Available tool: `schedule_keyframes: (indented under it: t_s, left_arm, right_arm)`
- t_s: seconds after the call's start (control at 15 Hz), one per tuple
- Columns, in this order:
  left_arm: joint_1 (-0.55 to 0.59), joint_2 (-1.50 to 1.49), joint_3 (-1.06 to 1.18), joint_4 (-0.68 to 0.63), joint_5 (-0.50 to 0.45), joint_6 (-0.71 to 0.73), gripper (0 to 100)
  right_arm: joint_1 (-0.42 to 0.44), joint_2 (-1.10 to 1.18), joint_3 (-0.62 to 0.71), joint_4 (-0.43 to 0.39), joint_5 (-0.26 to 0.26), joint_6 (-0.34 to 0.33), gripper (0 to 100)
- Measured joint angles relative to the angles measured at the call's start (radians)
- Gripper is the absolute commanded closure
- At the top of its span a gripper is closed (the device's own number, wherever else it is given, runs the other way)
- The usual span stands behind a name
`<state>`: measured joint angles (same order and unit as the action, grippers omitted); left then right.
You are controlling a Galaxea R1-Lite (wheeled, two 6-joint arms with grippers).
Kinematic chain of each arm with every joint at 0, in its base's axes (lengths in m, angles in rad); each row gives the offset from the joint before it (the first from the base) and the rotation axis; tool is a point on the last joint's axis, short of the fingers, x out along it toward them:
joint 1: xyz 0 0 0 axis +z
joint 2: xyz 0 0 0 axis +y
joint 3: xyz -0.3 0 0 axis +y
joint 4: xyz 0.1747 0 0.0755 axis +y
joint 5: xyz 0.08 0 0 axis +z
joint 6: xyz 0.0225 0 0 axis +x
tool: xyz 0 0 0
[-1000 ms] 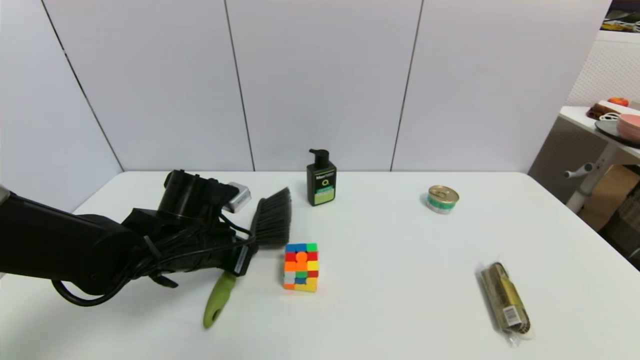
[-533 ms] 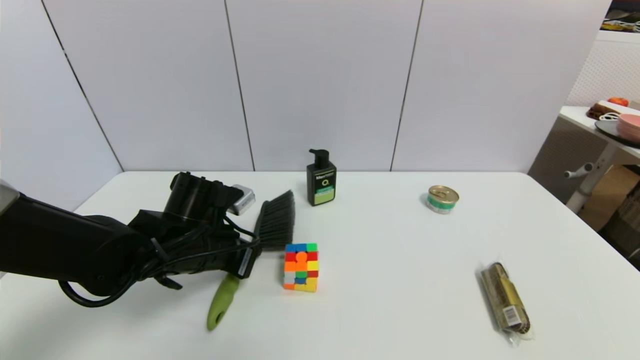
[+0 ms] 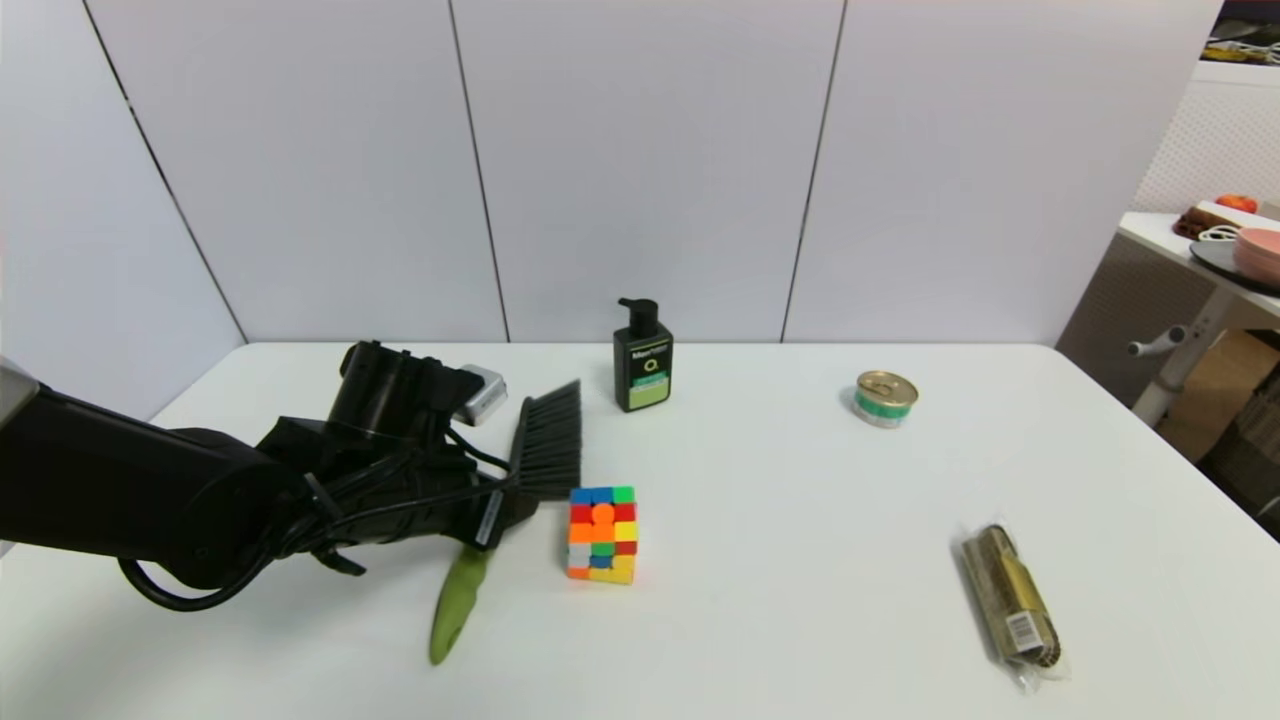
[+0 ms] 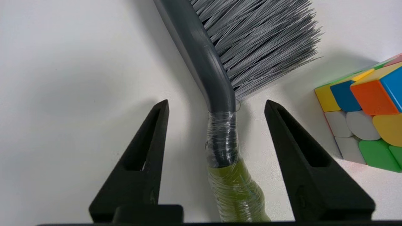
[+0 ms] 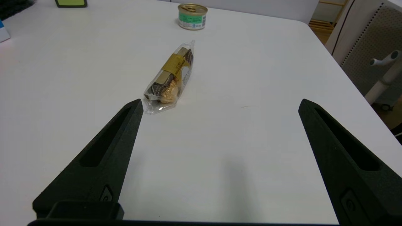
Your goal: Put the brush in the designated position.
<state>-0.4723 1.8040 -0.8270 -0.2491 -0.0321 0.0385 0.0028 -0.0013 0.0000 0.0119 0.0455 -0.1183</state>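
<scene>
Item: brush (image 3: pixel 520 470), lying flat on the desk (image 3: pixel 800 520), straddled by the left end effector (image 4: pixel 216 105).

Detail: the left end effector is released, one finger on each side of the brush's wrapped neck, neither touching it. The brush's long axis runs lengthwise between the fingers: green handle toward the robot, bristles toward the back wall. A puzzle cube (image 3: pixel 602 533) sits just beside the bristle end. The left arm is on the item; the right end effector (image 5: pixel 220 106), also released and empty, hangs well apart over bare desk near a wrapped snack (image 5: pixel 171 80). The left wrist view shows the gap on both sides of the neck; in the head view the arm hides it.
</scene>
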Motion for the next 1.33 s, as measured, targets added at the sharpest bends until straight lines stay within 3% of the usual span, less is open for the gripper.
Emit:
schedule_keyframes:
  t_s: [0.4, 0.87, 1.33]
  left_arm:
    - [0.031, -0.128, -0.019, 0.032, 0.031, 0.009, 0]
    - [0.148, -0.549, 0.019, 0.162, 0.061, 0.017, 0]
    - [0.29, -0.998, 0.314, 0.138, -0.066, 0.077, 0]
  right_arm:
    - [0.0, 0.0, 0.0, 0.0, 0.0, 0.0, 0]
    - [0.0, 0.0, 0.0, -0.001, 0.0, 0.0, 0]
    - [0.0, 0.0, 0.0, 0.0, 0.0, 0.0, 0]
